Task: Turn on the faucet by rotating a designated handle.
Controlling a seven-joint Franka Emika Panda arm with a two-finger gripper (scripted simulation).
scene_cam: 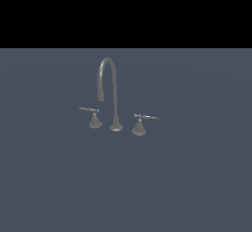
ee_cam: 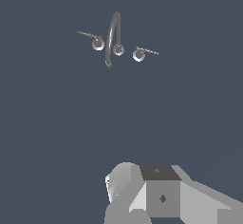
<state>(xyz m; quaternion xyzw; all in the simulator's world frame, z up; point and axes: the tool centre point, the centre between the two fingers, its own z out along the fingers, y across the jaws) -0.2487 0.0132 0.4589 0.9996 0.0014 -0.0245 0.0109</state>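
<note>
The faucet [scene_cam: 116, 126] stands on the dark grey floor with a tall thin gooseneck spout [scene_cam: 107, 66] arching over a small round base. The handle [scene_cam: 94, 118], the smaller cone-based one with a short thin lever, sits at the exterior view's left of the spout. A slightly larger handle [scene_cam: 139, 126] with a longer lever sits at the spout's right. The wrist view sees the set from above and far off: the faucet [ee_cam: 118, 50], the handle [ee_cam: 97, 42] and the larger handle [ee_cam: 138, 55]. No gripper fingers show in either view.
A pale grey blocky part of the arm [ee_cam: 161, 197] fills the lower edge of the wrist view, well apart from the faucet. The dark grey floor [scene_cam: 197, 177] stretches around the set, with a black band above it in the exterior view.
</note>
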